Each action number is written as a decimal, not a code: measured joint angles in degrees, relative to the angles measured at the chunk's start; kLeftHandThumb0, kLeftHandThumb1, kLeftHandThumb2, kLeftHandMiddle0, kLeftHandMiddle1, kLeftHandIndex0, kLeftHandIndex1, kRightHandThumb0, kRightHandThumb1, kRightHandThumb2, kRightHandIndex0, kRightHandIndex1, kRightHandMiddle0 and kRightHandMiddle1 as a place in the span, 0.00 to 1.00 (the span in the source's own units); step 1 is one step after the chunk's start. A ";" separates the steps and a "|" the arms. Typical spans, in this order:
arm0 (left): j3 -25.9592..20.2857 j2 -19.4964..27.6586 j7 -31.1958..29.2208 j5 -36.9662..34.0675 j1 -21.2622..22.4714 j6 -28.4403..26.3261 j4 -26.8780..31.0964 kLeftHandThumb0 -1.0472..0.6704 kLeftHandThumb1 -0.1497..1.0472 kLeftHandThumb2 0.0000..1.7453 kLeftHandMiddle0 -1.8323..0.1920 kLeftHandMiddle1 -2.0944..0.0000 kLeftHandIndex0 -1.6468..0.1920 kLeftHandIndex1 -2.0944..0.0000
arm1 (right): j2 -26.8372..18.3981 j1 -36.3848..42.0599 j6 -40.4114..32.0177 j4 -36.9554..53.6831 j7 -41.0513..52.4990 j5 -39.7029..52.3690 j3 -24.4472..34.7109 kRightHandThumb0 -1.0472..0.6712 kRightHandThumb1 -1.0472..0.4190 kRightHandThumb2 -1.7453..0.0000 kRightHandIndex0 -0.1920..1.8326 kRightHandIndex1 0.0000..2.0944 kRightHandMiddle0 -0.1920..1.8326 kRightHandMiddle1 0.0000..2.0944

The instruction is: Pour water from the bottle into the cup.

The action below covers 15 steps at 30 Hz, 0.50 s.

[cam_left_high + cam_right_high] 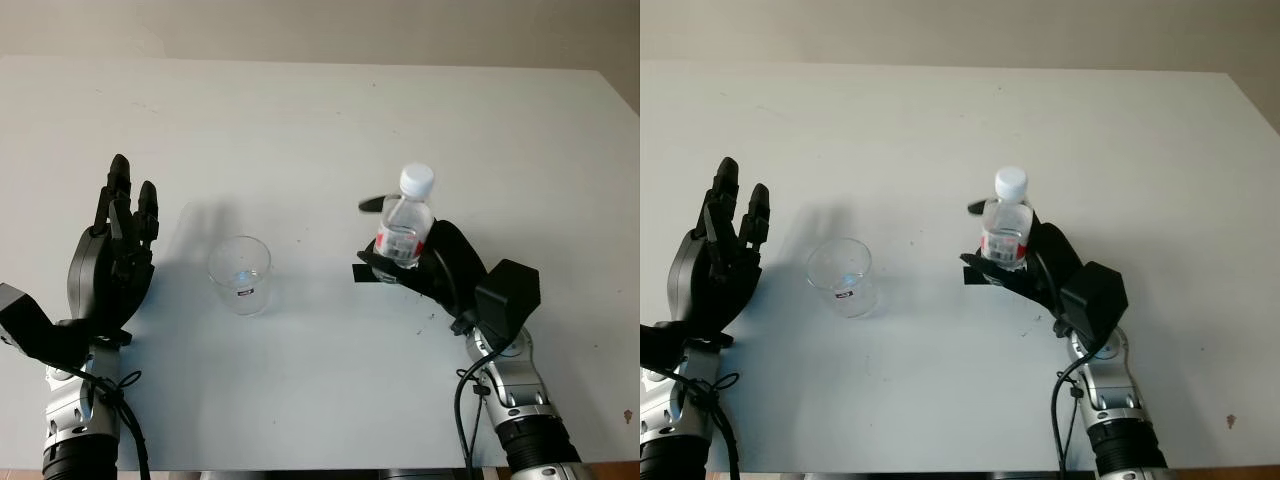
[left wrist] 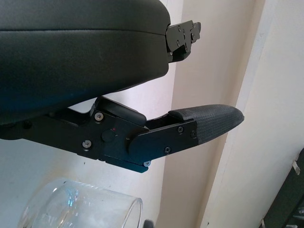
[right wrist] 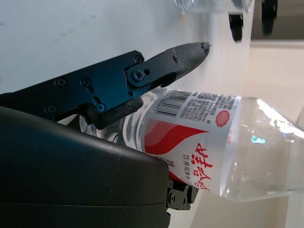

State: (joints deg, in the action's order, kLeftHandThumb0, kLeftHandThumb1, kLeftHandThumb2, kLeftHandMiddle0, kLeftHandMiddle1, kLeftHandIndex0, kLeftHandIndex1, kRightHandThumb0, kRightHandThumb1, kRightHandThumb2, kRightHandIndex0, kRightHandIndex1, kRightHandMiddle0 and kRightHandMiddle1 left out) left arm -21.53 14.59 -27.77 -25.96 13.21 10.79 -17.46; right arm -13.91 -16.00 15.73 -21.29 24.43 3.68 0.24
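Note:
A clear plastic water bottle [image 1: 407, 228] with a white cap and a red-and-white label stands upright right of the table's centre. My right hand [image 1: 368, 240] is opening around its lower body, fingers [image 3: 185, 54] wrapped round the label [image 3: 190, 142]. An empty clear glass cup [image 1: 240, 275] stands upright to the left of the bottle, about a hand's width away. My left hand [image 1: 130, 200] is open just left of the cup, palm facing it and not touching it. In the left wrist view the cup's rim [image 2: 80, 206] sits close under one finger [image 2: 209, 123].
The white table [image 1: 320, 110] stretches far behind both objects. Its right edge runs diagonally at the far right, its front edge lies just below the forearms. A black cable [image 1: 462, 400] hangs along the right forearm.

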 measured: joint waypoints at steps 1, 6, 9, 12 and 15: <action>0.00 0.00 0.01 -0.01 0.00 0.00 0.00 0.18 1.00 0.38 1.00 1.00 1.00 1.00 | -0.44 0.14 0.52 0.00 0.75 0.09 0.05 0.11 0.08 0.97 0.00 0.01 0.00 0.01; 0.00 0.00 0.10 -0.08 0.00 -0.08 0.00 0.18 1.00 0.38 1.00 1.00 1.00 1.00 | -1.29 0.96 2.41 0.10 2.08 0.25 0.21 0.08 0.08 0.97 0.00 0.00 0.00 0.00; 0.00 0.00 0.07 -0.08 0.00 -0.07 -0.03 0.18 1.00 0.38 1.00 1.00 1.00 1.00 | -1.66 1.37 2.76 0.57 1.99 0.04 0.22 0.08 0.07 0.97 0.00 0.00 0.00 0.00; 0.00 0.03 0.04 -0.07 0.00 -0.05 -0.09 0.18 1.00 0.39 1.00 1.00 1.00 1.00 | -2.12 1.61 2.83 1.21 1.25 -0.68 0.30 0.06 0.06 0.97 0.00 0.00 0.00 0.00; 0.02 0.03 0.03 -0.08 0.01 -0.06 -0.09 0.19 1.00 0.39 1.00 1.00 1.00 1.00 | -2.15 1.67 2.44 1.57 -0.17 -0.86 0.56 0.05 0.07 0.97 0.00 0.00 0.00 0.00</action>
State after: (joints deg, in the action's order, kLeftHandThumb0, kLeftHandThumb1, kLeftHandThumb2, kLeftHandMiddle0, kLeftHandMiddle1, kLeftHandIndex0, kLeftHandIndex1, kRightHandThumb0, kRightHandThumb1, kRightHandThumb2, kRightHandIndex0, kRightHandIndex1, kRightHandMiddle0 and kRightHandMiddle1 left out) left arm -21.51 14.62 -27.75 -26.03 13.21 10.73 -17.55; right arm -16.06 -14.33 18.17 -19.73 24.26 2.82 0.81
